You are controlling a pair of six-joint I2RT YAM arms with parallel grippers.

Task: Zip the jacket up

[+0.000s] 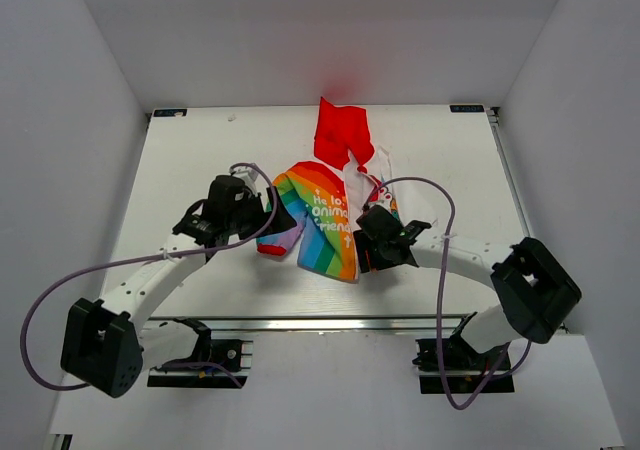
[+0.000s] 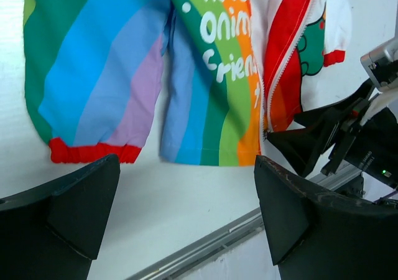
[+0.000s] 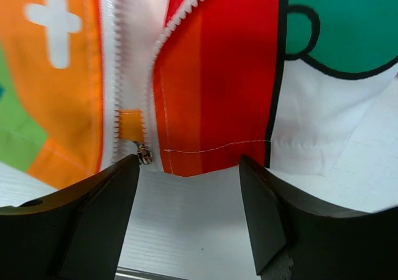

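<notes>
The jacket (image 1: 322, 220) lies flat mid-table, red hood (image 1: 342, 130) at the far end, rainbow half with white lettering on the left, white cartoon half under my right arm. My left gripper (image 1: 262, 213) is open and empty above the rainbow sleeve; its view shows the red cuff (image 2: 93, 152) and the hem (image 2: 211, 152). My right gripper (image 1: 366, 253) is open just off the hem at the zipper's bottom. Its view shows the white zipper teeth (image 3: 109, 62) parted upward and the small metal slider (image 3: 144, 154) at the bottom, beside its left finger (image 3: 93, 218).
The table's near edge has a metal rail (image 1: 300, 322) nearer to me than both grippers. White walls enclose the table on three sides. My right gripper's fingers also show in the left wrist view (image 2: 311, 140), close to the hem.
</notes>
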